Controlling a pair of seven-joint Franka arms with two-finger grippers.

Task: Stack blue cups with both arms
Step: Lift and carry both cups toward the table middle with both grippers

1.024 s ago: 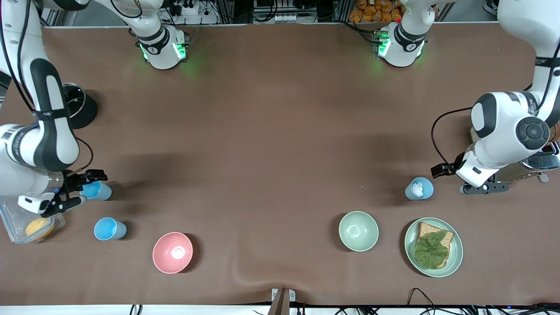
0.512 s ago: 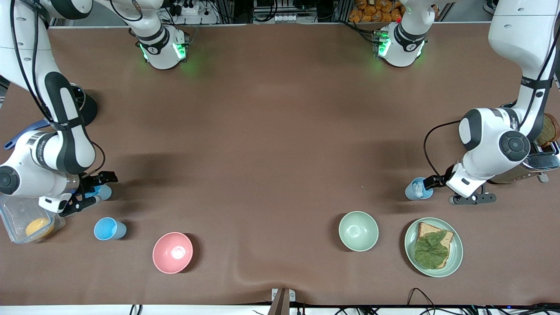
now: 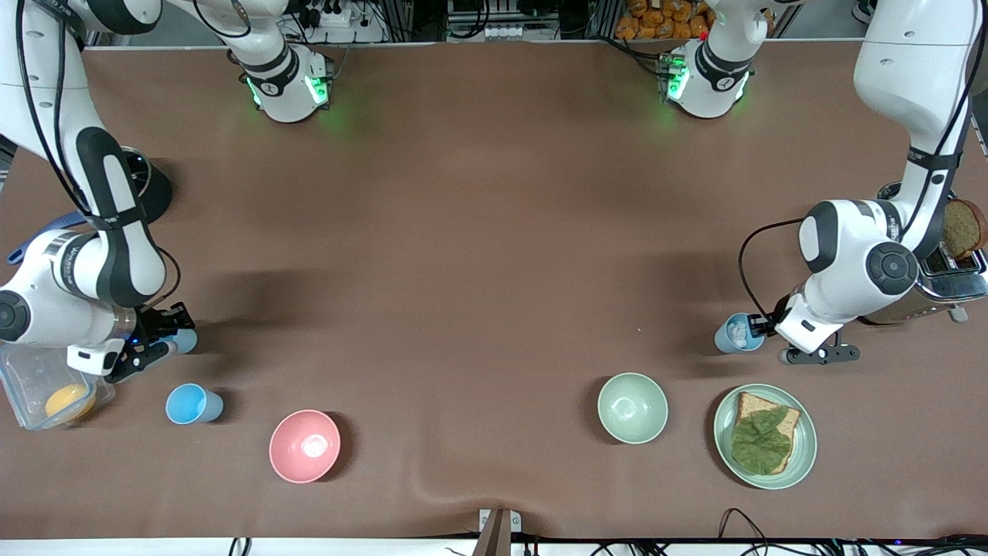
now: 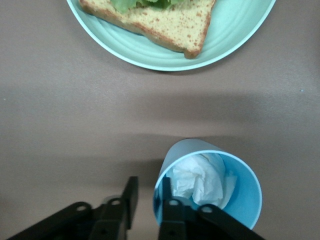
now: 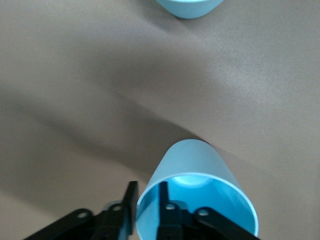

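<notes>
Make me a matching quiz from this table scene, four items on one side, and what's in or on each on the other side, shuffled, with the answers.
Things:
1. blue cup at the left gripper
2. pale green plate
3. clear container
4. pink bowl

What it holds:
A. a slice of bread topped with a green leaf
B. crumpled white paper
C. nothing visible inside
D. a round orange-yellow item

Pairs: 1-B, 2-A, 3-D, 4-C
</notes>
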